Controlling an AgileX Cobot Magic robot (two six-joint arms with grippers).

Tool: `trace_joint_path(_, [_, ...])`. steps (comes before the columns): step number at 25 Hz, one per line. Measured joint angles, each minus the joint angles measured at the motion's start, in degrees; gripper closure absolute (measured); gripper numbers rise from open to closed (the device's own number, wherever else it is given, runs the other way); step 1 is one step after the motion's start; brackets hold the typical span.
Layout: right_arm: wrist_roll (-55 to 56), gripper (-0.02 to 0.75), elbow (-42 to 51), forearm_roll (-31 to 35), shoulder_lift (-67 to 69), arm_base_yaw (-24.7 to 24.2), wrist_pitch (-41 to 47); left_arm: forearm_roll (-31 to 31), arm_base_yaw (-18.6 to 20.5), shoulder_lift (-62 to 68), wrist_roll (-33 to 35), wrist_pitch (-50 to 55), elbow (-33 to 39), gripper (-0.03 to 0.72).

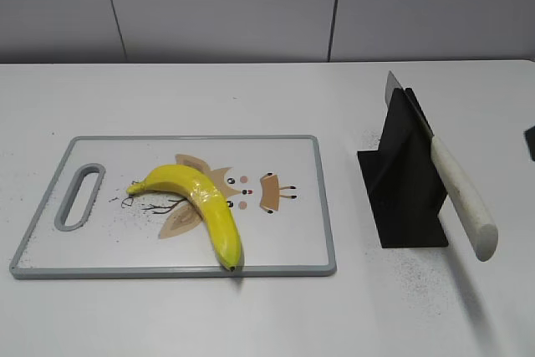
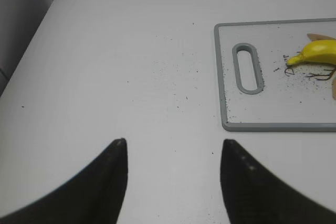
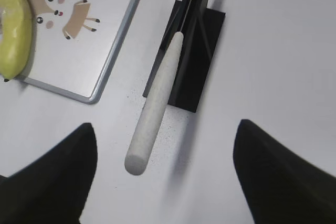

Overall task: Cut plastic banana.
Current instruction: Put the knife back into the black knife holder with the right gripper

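The yellow plastic banana [image 1: 203, 209] lies on the white cutting board [image 1: 284, 244], its stem end toward the board's handle slot and its dark tip at the front edge. It also shows in the left wrist view [image 2: 317, 53] and the right wrist view [image 3: 13, 35]. A knife with a white handle [image 1: 464, 198] sits slanted in a black stand [image 1: 405, 181], handle toward the front. In the right wrist view the handle [image 3: 155, 106] points between my open right gripper's [image 3: 165, 135] fingers, a little ahead of them. My left gripper [image 2: 173, 142] is open and empty over bare table left of the board. Only a bit of my right gripper shows in the exterior view.
The cutting board [image 2: 273, 126] has a grey rim, a handle slot [image 1: 79, 196] at its left end and a cartoon print in the middle. Dark specks lie on the white table around the board and stand. A dark bit of my right gripper shows at the right edge.
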Motion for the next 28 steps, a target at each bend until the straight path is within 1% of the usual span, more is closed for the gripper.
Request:
trace_joint_path(10, [-3.73, 0.152, 12.98, 0.19, -24.29, 0.00, 2.87, 0.00, 0.00, 0.00, -0.04, 0.00, 0.00, 0.167])
trace_joint_path(14, [-3.79, 0.152, 15.83, 0.19, -32.19, 0.00, 3.75, 0.00, 0.00, 0.00, -0.04, -0.07, 0.00, 0.173])
trace_joint_path(18, [-3.93, 0.153, 15.91, 0.19, -36.90, 0.00, 4.50, 0.00, 0.00, 0.00, -0.04, -0.07, 0.00, 0.174])
trace_joint_path(23, [-4.01, 0.153, 16.51, -0.01, -38.61, 0.00, 11.29, 0.00, 0.00, 0.00, -0.04, -0.07, 0.00, 0.174])
trace_joint_path(28, [-4.01, 0.153, 17.43, -0.06, -39.12, 0.00, 11.49, 0.00, 0.00, 0.00, -0.04, -0.13, 0.00, 0.174])
